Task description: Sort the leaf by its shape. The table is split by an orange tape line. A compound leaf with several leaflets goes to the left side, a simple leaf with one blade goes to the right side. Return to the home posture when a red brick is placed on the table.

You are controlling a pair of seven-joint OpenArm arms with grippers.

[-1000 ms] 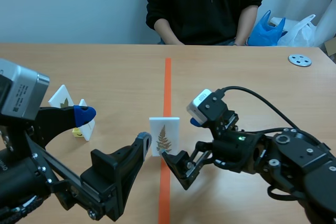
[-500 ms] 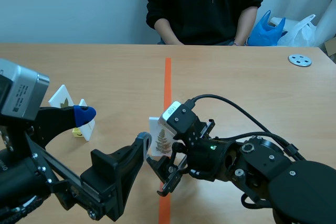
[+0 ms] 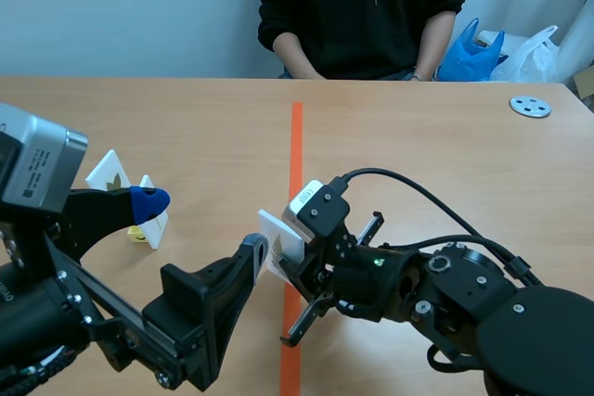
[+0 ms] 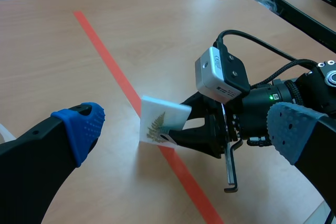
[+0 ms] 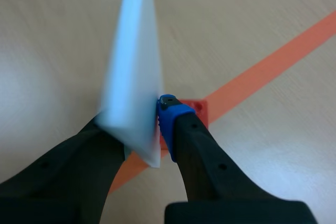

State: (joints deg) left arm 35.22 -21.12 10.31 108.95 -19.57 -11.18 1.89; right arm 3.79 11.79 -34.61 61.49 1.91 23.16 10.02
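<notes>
Wooden table (image 3: pixel 186 118) | right pincer (image 5: pixel 139 124) clamps fern card (image 4: pixel 157 121) at orange line (image 3: pixel 296 136) | left pincer (image 4: pixel 186 124) spread wide

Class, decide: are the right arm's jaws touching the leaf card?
Touching. The right wrist view shows the leaf card clamped between the jaws, both pressing its faces.

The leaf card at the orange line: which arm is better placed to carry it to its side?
The right: the right gripper is shut on the leaf card; the left gripper stands open, apart from it.
</notes>
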